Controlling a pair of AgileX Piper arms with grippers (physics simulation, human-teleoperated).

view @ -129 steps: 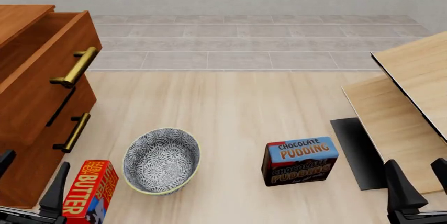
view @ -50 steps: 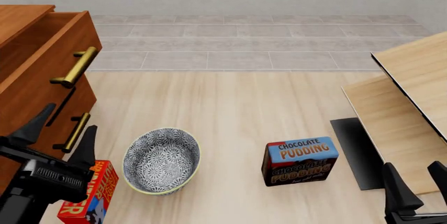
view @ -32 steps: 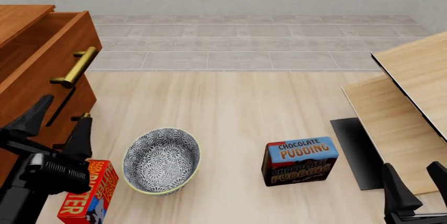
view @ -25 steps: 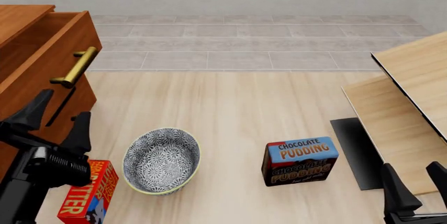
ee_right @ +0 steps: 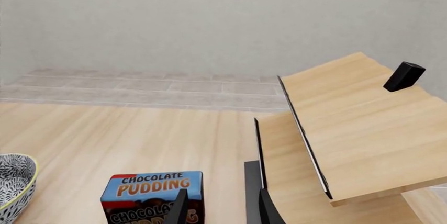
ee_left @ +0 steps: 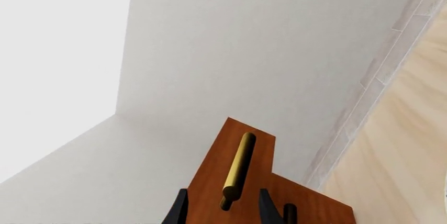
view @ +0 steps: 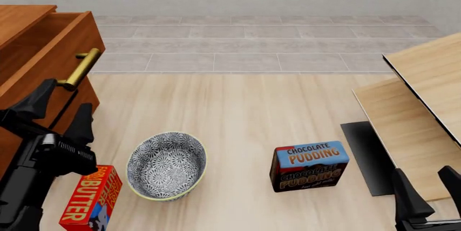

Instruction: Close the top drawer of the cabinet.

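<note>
Because the top drawer (view: 43, 53), a reddish-brown wooden box with a long brass bar handle (view: 81, 68), stands pulled out of the large reddish-brown cabinet (view: 29, 112) at the table's left edge, we hold the left gripper (view: 61, 109) released before the cabinet's front, fingers spread for a push. Our right gripper (view: 432, 198) waits parted at the near right corner.
</note>
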